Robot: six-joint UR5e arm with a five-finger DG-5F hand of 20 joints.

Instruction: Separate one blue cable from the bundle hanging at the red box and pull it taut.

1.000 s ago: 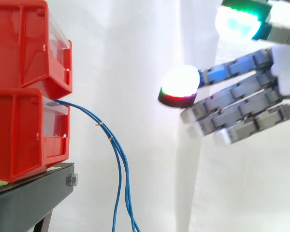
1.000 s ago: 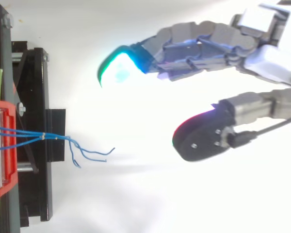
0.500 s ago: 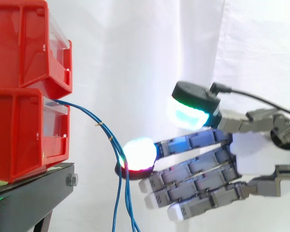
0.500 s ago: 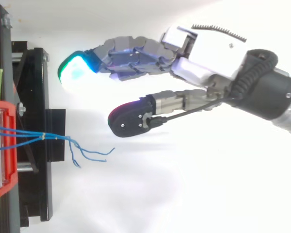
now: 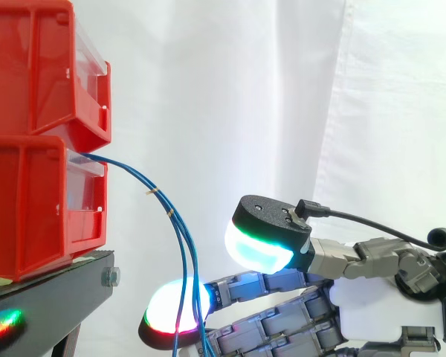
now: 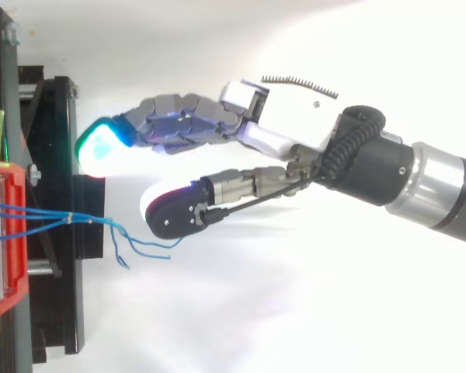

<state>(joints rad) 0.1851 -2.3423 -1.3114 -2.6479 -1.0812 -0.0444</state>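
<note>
A bundle of thin blue cables (image 5: 180, 238) comes out of the lower red bin (image 5: 30, 208), arches to the right and hangs down past the stand. From above, the cables (image 6: 70, 220) fan into loose ends to the right of the bin (image 6: 0, 233). My hand (image 5: 372, 305) reaches in low from the right with straight fingers. One glowing fingertip (image 5: 171, 321) sits just behind the hanging strands. The thumb's pad (image 5: 262, 245) stands apart, above and to the right of them. In the top view the hand (image 6: 287, 136) has its thumb tip right beside the cable ends. No strand is pinched.
A second red bin (image 5: 37, 67) is stacked on the lower one. Both rest on a black stand (image 5: 44, 297) whose frame (image 6: 58, 155) lies just left of the fingertips. A white curtain hangs behind.
The hand has moved left and down. Its fingertip has dropped along the hanging cables, and the thumb tip has closed in on the cable ends. The cables hang as before.
</note>
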